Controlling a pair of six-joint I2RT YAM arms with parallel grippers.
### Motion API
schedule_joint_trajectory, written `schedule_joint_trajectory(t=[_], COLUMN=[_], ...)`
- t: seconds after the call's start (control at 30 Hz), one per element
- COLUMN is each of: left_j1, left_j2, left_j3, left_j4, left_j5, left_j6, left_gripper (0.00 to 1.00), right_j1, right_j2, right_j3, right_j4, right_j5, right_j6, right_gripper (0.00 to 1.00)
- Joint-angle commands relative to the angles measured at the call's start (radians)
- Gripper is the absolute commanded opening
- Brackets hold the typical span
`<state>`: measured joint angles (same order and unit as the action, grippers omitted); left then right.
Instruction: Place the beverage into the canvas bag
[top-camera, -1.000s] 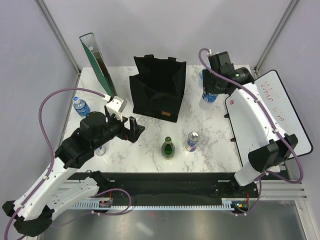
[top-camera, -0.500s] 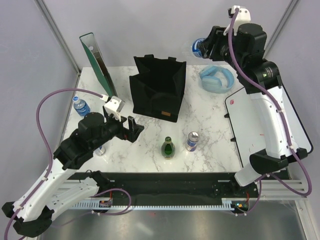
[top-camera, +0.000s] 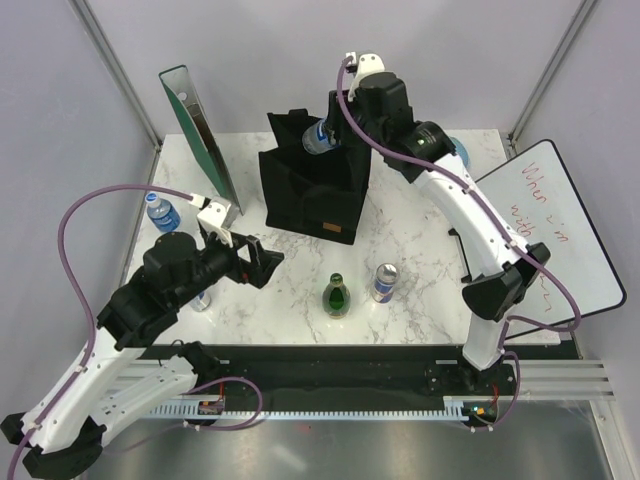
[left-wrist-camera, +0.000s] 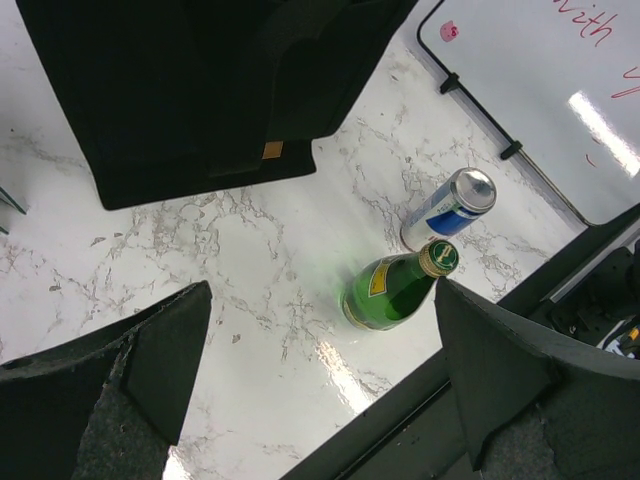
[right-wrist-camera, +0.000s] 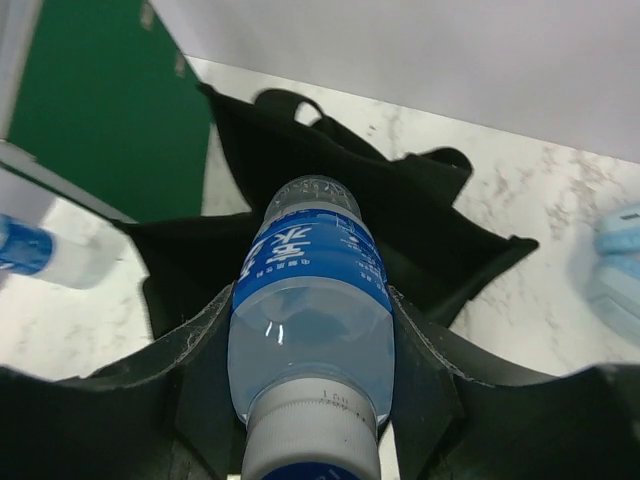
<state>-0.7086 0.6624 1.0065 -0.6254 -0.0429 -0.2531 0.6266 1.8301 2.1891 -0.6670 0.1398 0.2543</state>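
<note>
The black canvas bag (top-camera: 315, 180) stands open at the back middle of the table, its tan label patch facing front; it also shows in the left wrist view (left-wrist-camera: 190, 90) and the right wrist view (right-wrist-camera: 420, 215). My right gripper (top-camera: 330, 130) is shut on a clear water bottle with a blue label (right-wrist-camera: 310, 310), held above the bag's open top (top-camera: 318, 138). My left gripper (top-camera: 262, 262) is open and empty, high over the table left of the green bottle.
A green glass bottle (top-camera: 337, 296) and a blue-silver can (top-camera: 384, 283) stand at the front middle. Another water bottle (top-camera: 162, 212) stands at the left edge. A green binder (top-camera: 195, 130) stands back left, a whiteboard (top-camera: 545, 230) lies right, a light-blue thing (top-camera: 458, 152) back right.
My right arm has lifted the water bottle from the back right and swung it left, over the bag's opening. My left gripper has shifted slightly.
</note>
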Motion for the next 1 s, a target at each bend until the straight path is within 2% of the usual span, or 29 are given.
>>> schedule_joint_trajectory(t=[0.0, 0.2, 0.47, 0.7, 0.97], left_j1=[-0.003, -0.005, -0.005, -0.003, -0.003], left_j2=[-0.003, -0.001, 0.006, 0.011, -0.001], left_j3=[-0.003, -0.002, -0.020, -0.019, -0.017], left_j4=[0.027, 0.021, 0.023, 0.023, 0.013], left_j5=[0.009, 0.023, 0.021, 0.023, -0.012], left_j6=[-0.021, -0.028, -0.038, -0.037, -0.037], left_gripper=[1.00, 1.00, 1.00, 1.00, 1.00], right_j1=[0.012, 0.042, 0.071, 0.073, 0.073], right_j2=[-0.028, 0.055, 0.188, 0.303, 0.389], right_j3=[0.024, 0.014, 0.041, 0.103, 0.098], right_j4=[0.178, 0.182, 0.135, 0.103, 0.080], right_j5=[0.156, 0.149, 0.250, 0.234, 0.221], right_j6=[-0.047, -0.058, -0.116, -0.130, -0.138], right_gripper=[0.00, 0.00, 0.00, 0.00, 0.01])
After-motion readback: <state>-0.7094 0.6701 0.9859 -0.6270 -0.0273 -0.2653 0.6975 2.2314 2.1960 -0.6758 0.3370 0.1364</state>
